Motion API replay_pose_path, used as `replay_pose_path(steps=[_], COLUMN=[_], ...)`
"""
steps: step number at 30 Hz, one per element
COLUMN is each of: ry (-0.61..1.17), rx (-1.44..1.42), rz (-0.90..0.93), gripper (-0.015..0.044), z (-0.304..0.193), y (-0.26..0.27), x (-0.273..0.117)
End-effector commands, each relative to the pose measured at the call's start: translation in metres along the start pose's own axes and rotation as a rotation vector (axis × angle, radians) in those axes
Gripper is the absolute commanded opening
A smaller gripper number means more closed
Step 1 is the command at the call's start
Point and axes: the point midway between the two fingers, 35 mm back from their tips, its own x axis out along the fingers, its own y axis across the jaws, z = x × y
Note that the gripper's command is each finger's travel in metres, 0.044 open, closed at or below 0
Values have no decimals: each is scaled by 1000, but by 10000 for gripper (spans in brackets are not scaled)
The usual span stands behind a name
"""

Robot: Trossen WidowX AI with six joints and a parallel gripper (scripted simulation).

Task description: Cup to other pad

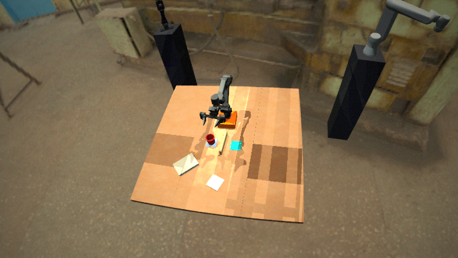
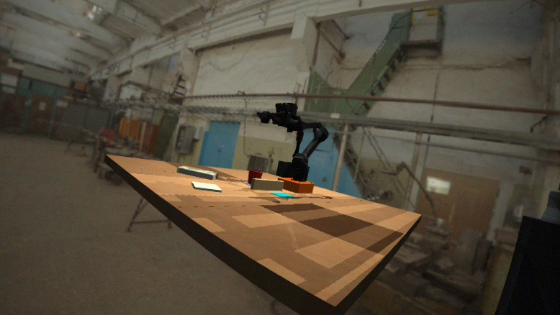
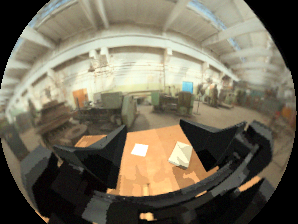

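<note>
Claw (image 1: 211,121) spread wide, gripping nothing, raised high above the table (image 1: 275,198) at mid-frame in the top view. Just below it sits the red cup (image 1: 210,138), upright on a pale pad (image 1: 212,144); the cyan pad (image 1: 235,145) lies right, past a tan block (image 1: 222,142). Marbles not discernible. Approach stage, by my judgement: next comes a descent to straddle the cup squarely.

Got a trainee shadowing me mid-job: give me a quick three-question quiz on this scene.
1. True or false: the tool is shut on the red cup.
2. What lies between the cup's pad and the cyan pad?
A. a tan block
B. a white sheet
C. nothing
3. Fill in: the arm's base stands on an ____ block.

Key:
1. False: it hangs open, above and apart from the cup.
2. A, the tan block.
3. Orange.
</note>
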Motion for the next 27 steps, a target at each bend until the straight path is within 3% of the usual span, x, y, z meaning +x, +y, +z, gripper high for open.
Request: replay_pose_path(steps=[1, 5, 10, 20, 27], ry=[17, 368, 817, 1366, 1375], rx=[-15, -317, -641, -888, -889], rz=[-3, 2, 176, 879, 899], gripper=[374, 269, 148, 148, 148], z=[-3, -71, -150, -224, -225], y=[-1, -21, -45, -53, -61], x=[1, 14, -3, -84, -89])
